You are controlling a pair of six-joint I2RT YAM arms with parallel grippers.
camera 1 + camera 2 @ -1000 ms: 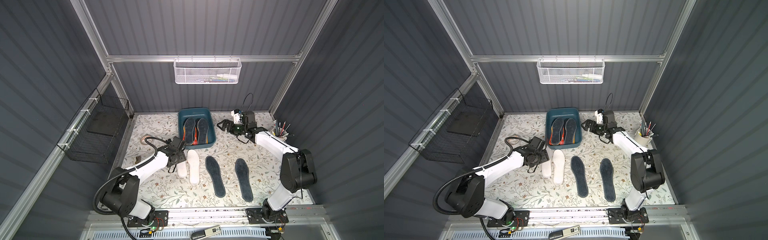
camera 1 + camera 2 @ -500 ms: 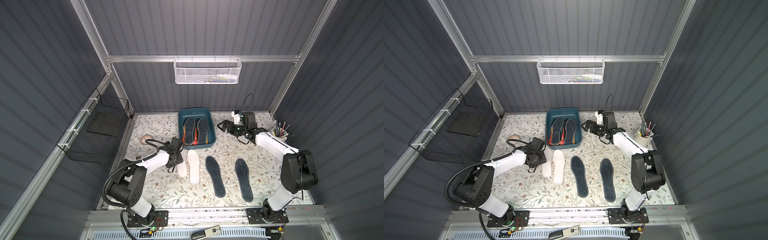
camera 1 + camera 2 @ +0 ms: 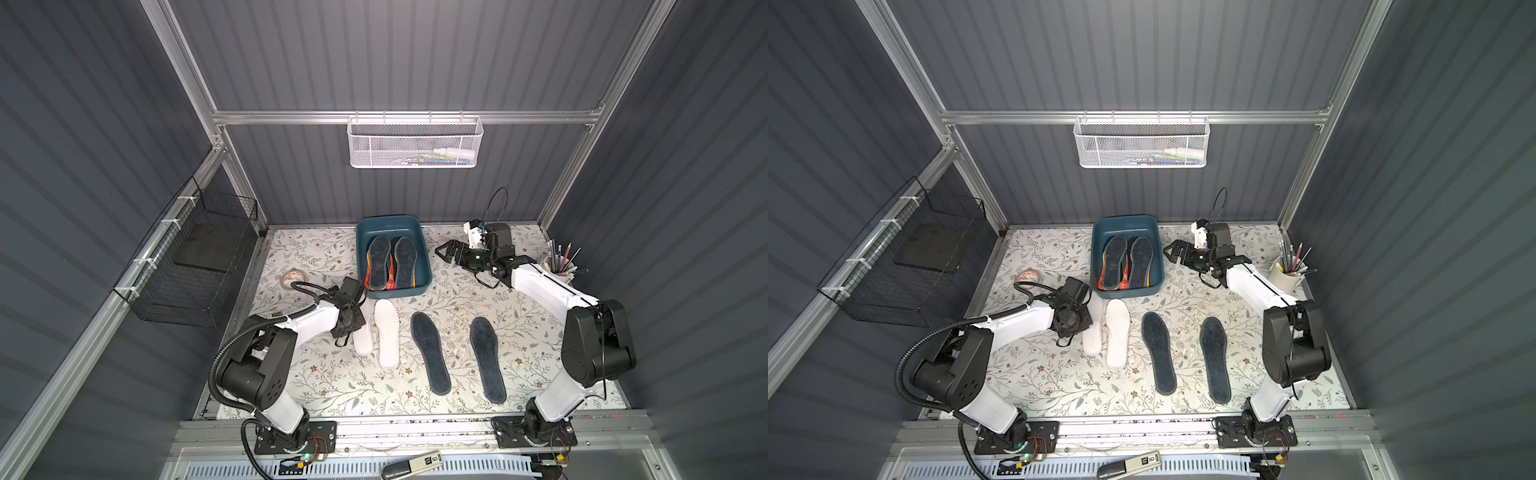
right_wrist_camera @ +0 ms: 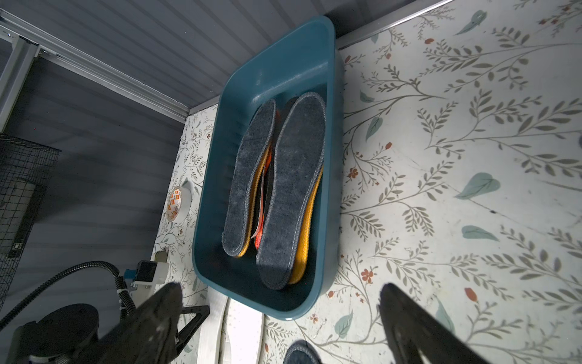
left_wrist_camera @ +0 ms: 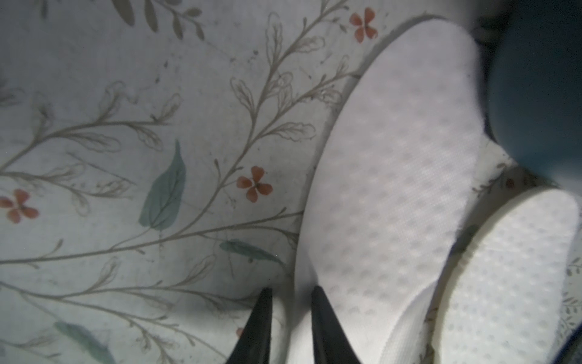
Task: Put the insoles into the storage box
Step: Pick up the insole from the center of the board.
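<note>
Floral-print tabletop (image 3: 332, 382). At the left gripper (image 5: 291, 288) the jaws stand narrow, closing around the side rim of a white insole (image 5: 393, 189). Its long axis runs forward from the jaws, toe toward the storage box (image 5: 541, 78). Beyond it, parallel, lies a second white insole (image 5: 510, 268). The right gripper (image 4: 280, 285) has jaws wide, holding nothing; straight ahead, the box carries stacked insoles (image 4: 296, 189) lengthwise. Two dark insoles (image 3: 430, 357) lie outside it.

White insole (image 5: 387, 189), edge at the jaws of the left gripper (image 5: 290, 290): woven cloth, dimpled, matt.
Storage box (image 4: 283, 63), ahead of the jaws of the right gripper (image 4: 279, 286): smooth teal plastic, faint sheen.
Grey insoles (image 4: 296, 189) inside: fuzzy felt, stitched rims.
Table cover (image 5: 94, 94): matt floral print, fine weave, speckled with dirt.
</note>
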